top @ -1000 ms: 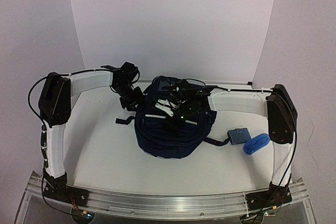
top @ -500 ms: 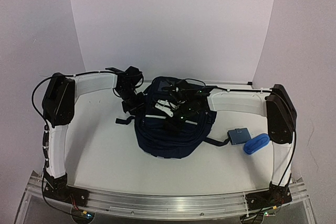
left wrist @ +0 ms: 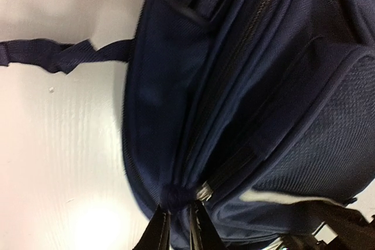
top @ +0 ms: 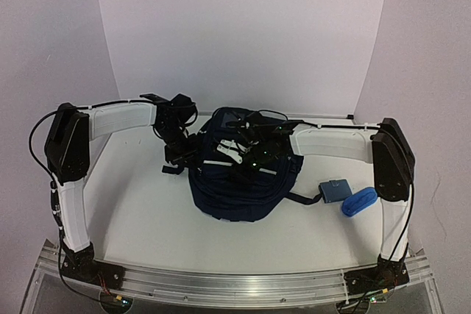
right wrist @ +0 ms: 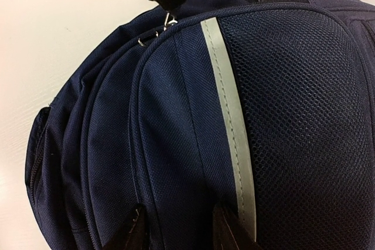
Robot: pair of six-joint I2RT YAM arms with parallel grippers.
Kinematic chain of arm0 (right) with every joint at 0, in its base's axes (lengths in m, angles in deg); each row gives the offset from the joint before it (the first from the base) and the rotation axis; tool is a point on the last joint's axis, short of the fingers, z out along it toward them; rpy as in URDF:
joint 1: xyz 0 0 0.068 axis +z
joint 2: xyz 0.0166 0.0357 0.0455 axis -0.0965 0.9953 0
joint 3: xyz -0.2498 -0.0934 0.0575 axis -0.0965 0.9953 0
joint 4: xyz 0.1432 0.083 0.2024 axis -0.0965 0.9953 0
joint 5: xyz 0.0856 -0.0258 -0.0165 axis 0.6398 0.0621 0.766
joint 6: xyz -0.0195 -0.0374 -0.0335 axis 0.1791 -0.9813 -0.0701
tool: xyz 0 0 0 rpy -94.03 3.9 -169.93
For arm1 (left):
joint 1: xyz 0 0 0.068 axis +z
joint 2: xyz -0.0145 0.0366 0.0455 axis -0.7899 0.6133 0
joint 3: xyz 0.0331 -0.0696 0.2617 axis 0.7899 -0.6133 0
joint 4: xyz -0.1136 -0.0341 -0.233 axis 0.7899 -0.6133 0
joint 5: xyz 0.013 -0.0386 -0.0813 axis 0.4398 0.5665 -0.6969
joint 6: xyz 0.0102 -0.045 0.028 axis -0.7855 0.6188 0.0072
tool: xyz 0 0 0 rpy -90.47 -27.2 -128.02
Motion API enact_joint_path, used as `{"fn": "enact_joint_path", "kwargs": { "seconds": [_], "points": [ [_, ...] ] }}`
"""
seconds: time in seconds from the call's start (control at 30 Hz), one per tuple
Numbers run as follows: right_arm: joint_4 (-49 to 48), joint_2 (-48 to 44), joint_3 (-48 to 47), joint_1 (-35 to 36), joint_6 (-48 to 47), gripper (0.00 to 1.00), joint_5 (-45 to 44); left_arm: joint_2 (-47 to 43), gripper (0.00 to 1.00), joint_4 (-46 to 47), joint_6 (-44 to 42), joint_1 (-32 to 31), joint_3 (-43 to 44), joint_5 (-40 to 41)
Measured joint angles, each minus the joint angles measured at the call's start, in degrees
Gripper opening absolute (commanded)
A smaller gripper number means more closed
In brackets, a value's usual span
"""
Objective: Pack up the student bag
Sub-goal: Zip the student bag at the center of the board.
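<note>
- I can read no text, brand, number or sign on the student bag [top: 237, 185] from any camera.
- Grey stripe [right wrist: 231, 121] on the bag: plain, unprinted.

Navy backpack [top: 243, 189] with a pale grey stripe [right wrist: 231, 121] and mesh weave; dull blue pouch [top: 335, 190]; bright blue case [top: 360, 201]; white table [top: 140, 211].

We swung the left arm [top: 68, 145] toward the frame's left edge. The left gripper [left wrist: 177, 226] slid down-left along the student bag [top: 243, 185], and its jaws narrowed around the zipper pull [left wrist: 202, 190].
</note>
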Motion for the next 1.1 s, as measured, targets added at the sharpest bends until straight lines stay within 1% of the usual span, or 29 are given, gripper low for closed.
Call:
{"fn": "enact_joint_path", "kwargs": {
  "seconds": [0.13,0.3,0.37,0.43,0.5,0.57,0.67,0.73,0.83,0.9,1.1],
  "points": [
    [-0.1,0.0,0.0,0.0,0.0,0.38,0.0,-1.5,0.23,-1.9,-3.9,0.4,-0.9,1.3],
    [-0.1,0.0,0.0,0.0,0.1,0.38,0.0,-2.1,0.40,-1.6,-8.0,3.6,-2.4,0.7],
    [-0.1,0.0,0.0,0.0,0.1,0.38,0.0,-2.1,0.44,-1.1,-10.5,5.1,-3.2,-0.1],
    [0.0,0.0,0.0,0.0,0.1,0.38,0.0,-2.1,0.44,-0.2,-13.2,5.9,-3.7,-0.8],
    [0.0,0.0,0.0,0.0,0.1,0.38,0.0,-2.8,0.43,1.6,-17.9,5.6,-4.8,-1.2],
    [0.0,0.0,0.0,0.0,0.2,0.38,0.0,-5.0,0.43,4.6,-22.3,4.8,-7.9,-0.8],
    [-0.1,0.0,0.0,0.0,0.4,0.38,0.0,-13.3,0.46,12.6,-31.2,3.5,-18.4,-0.2],
    [-0.2,0.0,0.0,0.0,0.6,0.38,0.0,-22.4,0.46,18.9,-38.6,3.1,-28.5,-0.2],
    [-0.2,0.0,0.0,0.0,0.8,0.38,0.0,-28.8,0.45,24.2,-45.9,3.2,-34.9,-0.2],
    [-0.2,0.0,0.0,0.0,0.9,0.38,0.0,-29.6,0.44,26.5,-50.4,3.2,-36.3,-0.2],
    [-0.2,0.0,0.0,0.0,1.2,0.38,0.2,-26.0,0.42,32.1,-60.4,2.7,-36.8,0.8]
  ]
}}
